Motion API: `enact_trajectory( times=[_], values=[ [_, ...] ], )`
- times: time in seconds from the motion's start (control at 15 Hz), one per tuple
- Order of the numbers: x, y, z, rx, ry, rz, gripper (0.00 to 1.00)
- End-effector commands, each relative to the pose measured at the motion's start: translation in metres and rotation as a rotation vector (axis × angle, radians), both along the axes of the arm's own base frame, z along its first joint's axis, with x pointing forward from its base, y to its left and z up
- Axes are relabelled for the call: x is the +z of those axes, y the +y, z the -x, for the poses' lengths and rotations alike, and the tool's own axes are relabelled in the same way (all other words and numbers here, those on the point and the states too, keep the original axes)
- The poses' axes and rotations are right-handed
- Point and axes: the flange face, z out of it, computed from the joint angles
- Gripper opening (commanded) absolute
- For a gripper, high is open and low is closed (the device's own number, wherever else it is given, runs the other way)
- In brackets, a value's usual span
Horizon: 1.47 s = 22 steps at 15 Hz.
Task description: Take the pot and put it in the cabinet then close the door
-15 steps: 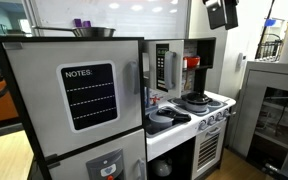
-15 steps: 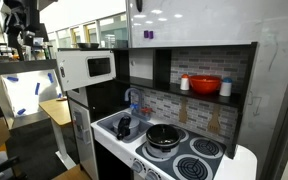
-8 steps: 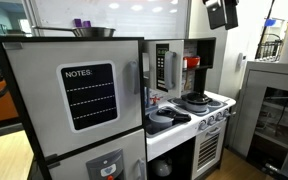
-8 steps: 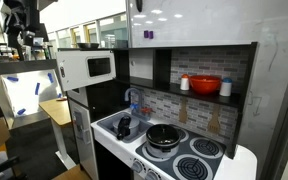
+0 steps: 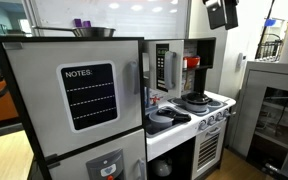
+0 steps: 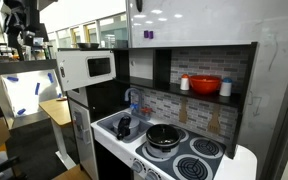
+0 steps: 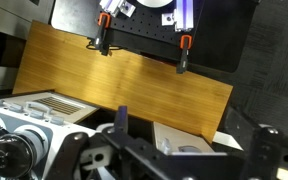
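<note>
White stovetop (image 6: 134,146) carries the pot (image 6: 164,135), seemingly on a burner.

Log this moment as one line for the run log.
pot: on stove | gripper: open, empty, apart from pot | door: open | cabinet: dark inside | step: pickup not yet begun

1. Gripper (image 5: 222,12) hung high at the frame's top edge, holding nothing.
2. Wrist view: jaws stood wide apart, empty.
3. Arm (image 6: 24,22) was probably the dark upper-left shape; too blurry.
</note>
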Motion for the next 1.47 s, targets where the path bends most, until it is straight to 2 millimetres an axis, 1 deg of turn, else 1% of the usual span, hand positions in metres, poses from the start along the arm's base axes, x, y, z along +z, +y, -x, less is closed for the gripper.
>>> enact_trajectory(
  times=[0.0, 0.27, 0.4, 0.53, 0.73, 1.07, 1.2, 1.33, 1.4],
  values=[
    [0.0, 0.0, 0.0, 0.0, 0.001, 0.0, 1.0],
    [0.001, -0.001, -0.002, 0.007, -0.003, 0.003, 1.0],
    [0.003, -0.006, -0.004, 0.004, -0.011, -0.009, 1.0],
    [0.007, -0.018, -0.005, -0.012, -0.012, -0.017, 1.0],
    [0.015, -0.049, -0.009, -0.052, -0.025, -0.043, 1.0],
    [0.029, -0.119, -0.011, -0.117, -0.082, -0.089, 1.0],
    [0.026, -0.145, -0.012, -0.11, -0.106, -0.108, 1.0],
    [0.015, -0.165, -0.016, -0.061, -0.12, -0.136, 1.0],
    [0.005, -0.174, -0.02, -0.027, -0.126, -0.146, 1.0]
  ],
)
